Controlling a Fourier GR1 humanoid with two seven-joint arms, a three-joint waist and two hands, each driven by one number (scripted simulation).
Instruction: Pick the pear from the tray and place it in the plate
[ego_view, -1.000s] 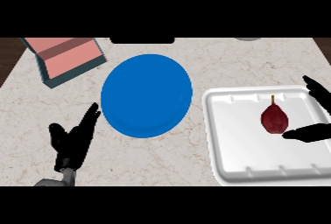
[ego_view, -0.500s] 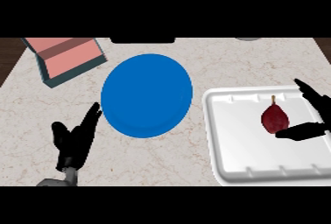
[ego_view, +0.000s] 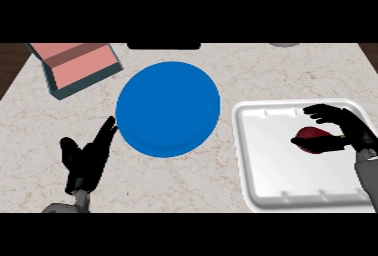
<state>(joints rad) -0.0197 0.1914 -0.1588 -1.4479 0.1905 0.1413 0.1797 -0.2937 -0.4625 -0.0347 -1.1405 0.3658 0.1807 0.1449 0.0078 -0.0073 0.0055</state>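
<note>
Marbled beige counter (ego_view: 221, 190), pale with fine brown veining, filling most of the frame; dark wood strip along the far left and upper right edges. White tray (ego_view: 269, 165), square with rounded corners and raised rim, at right of frame, lower edge running to the bottom of the scene. Dark red pear (ego_view: 310, 136) lying inside the tray, near its middle, on the tray floor. Right hand (ego_view: 347, 131), black, entering from the right edge over the tray, fingers curved above the pear and thumb reaching across its middle, closing round the fruit from the right; contact appears made at the thumb side, while whether the upper fingers touch cannot be told. Grey forearm showing below the hand at the right edge. Blue plate (ego_view: 168, 116), round, seen as a tall oval, at centre of frame just left of the tray, apart from it by a narrow band of counter. Left hand (ego_view: 85, 160), black, at lower left, open with fingers straight and pointing toward the upper right, holding nothing, fingertips near the plate's lower left rim but not touching. Pink box with grey-green sides (ego_view: 74, 67), tilted, at upper left, well apart from the plate. Dark rectangular object at top centre edge and small grey object at top right edge, both too cut off to identify.
</note>
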